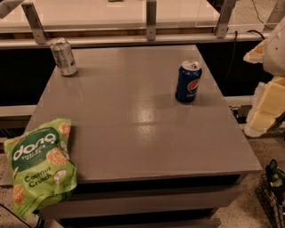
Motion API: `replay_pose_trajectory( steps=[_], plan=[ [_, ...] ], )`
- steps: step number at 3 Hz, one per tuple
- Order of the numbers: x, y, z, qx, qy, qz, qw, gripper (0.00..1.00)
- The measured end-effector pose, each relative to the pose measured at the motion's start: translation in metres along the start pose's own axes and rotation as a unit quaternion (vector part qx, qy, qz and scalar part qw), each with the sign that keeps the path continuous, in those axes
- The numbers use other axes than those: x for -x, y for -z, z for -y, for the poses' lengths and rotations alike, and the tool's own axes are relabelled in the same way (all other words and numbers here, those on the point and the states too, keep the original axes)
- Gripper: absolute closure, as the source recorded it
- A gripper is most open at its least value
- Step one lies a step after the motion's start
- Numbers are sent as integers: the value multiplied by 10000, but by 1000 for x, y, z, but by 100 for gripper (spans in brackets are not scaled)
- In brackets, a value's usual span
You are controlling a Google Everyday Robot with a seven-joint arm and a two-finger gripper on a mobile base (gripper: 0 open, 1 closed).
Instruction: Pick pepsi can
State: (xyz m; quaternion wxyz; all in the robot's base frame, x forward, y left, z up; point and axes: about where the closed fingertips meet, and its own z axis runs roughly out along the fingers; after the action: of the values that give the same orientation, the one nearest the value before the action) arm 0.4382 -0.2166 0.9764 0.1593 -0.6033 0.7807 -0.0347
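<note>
Grey and faintly glossy, the square surface fills most of the view. Behind it runs a pale counter on slanted metal brackets.

The pepsi can stands upright on the right half of the surface, towards the far side. It is dark blue, with its round red, white and blue logo facing the camera and its silver top showing. Nothing touches it.

A silver-grey can stands upright near the far left corner, well apart from the pepsi can. A green bag of Dang coconut crunch rice chips lies at the near left corner, partly hanging over the edge.

The gripper shows as pale cream blocks at the right edge of the view. It is beyond the surface's right side and apart from the pepsi can. It is wide open.

A wire basket sits on the speckled floor at the lower right.
</note>
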Motion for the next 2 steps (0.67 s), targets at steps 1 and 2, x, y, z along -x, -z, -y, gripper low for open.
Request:
replay_pose_trajectory(
  steps=[1, 2],
  plan=[
    [0, 0, 0, -4, 0, 1, 10000, 0],
    [1, -1, 22, -46, -86, 91, 9999, 0]
  ],
)
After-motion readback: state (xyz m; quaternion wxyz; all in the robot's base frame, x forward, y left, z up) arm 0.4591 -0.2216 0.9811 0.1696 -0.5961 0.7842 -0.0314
